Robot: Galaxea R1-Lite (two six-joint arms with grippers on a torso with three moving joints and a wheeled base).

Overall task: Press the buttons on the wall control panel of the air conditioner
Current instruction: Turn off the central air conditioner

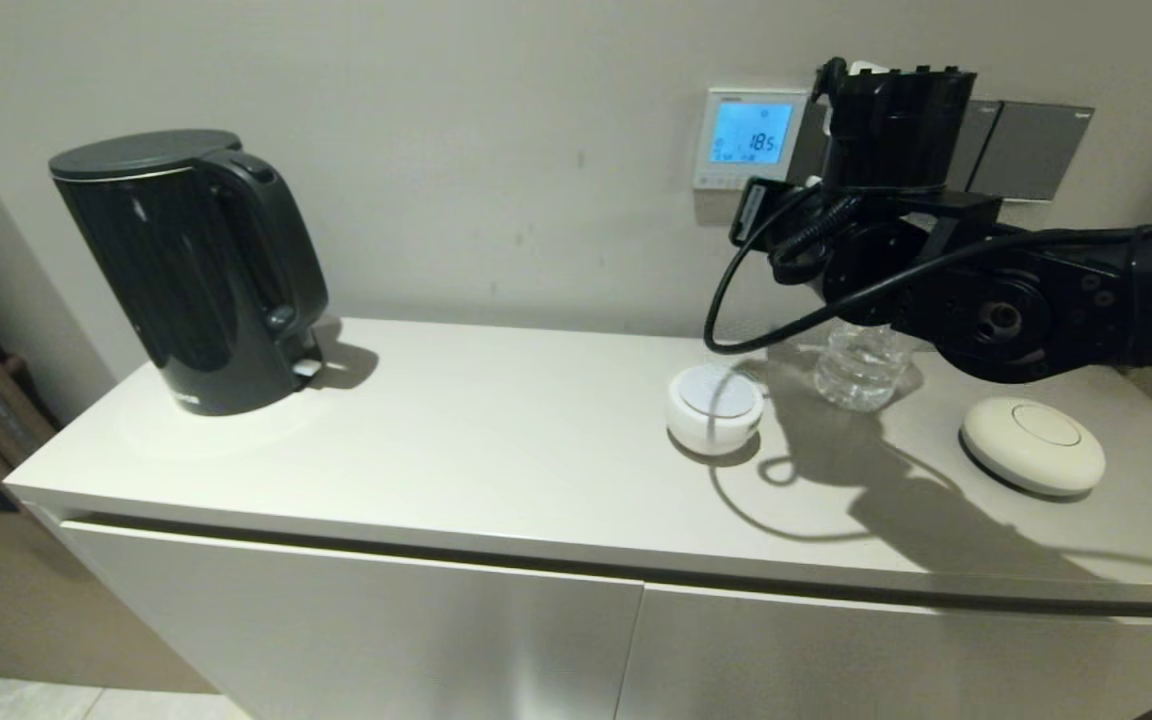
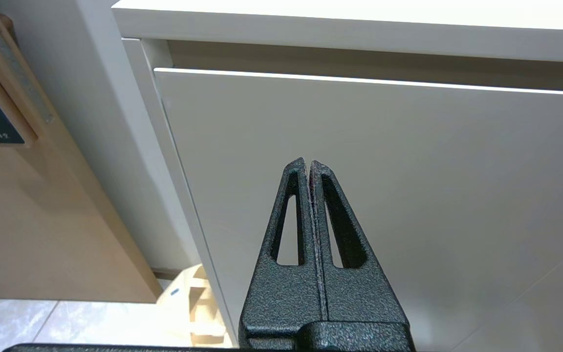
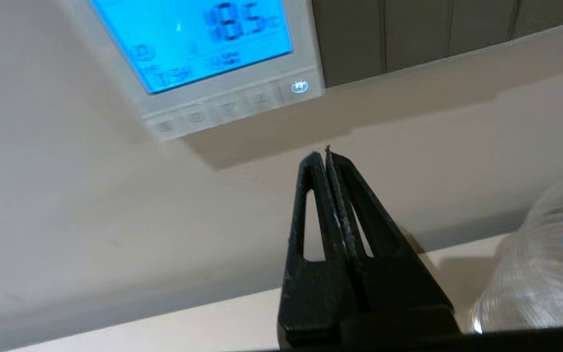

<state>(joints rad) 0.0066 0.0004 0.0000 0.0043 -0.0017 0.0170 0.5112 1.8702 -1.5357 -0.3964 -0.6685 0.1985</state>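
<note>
The air conditioner's wall control panel (image 1: 748,137) is a white-framed square with a glowing blue screen that shows digits. In the right wrist view its frame (image 3: 306,58) has a row of pale buttons (image 3: 226,106) along the lower edge, and the end one beside the grey plates is lit. My right gripper (image 3: 324,152) is shut and empty. Its tips point at the bare wall just below the panel's lit-button corner, apart from the buttons. In the head view my right arm (image 1: 896,130) stands beside the panel and hides its own fingers. My left gripper (image 2: 309,162) is shut and empty, parked low before the cabinet door (image 2: 408,195).
Dark grey switch plates (image 1: 1026,150) are beside the panel. On the cabinet top (image 1: 496,420) stand a black kettle (image 1: 191,270), a round white device (image 1: 715,405), a clear bottle (image 1: 861,365) under my right arm and a flat white disc (image 1: 1033,445).
</note>
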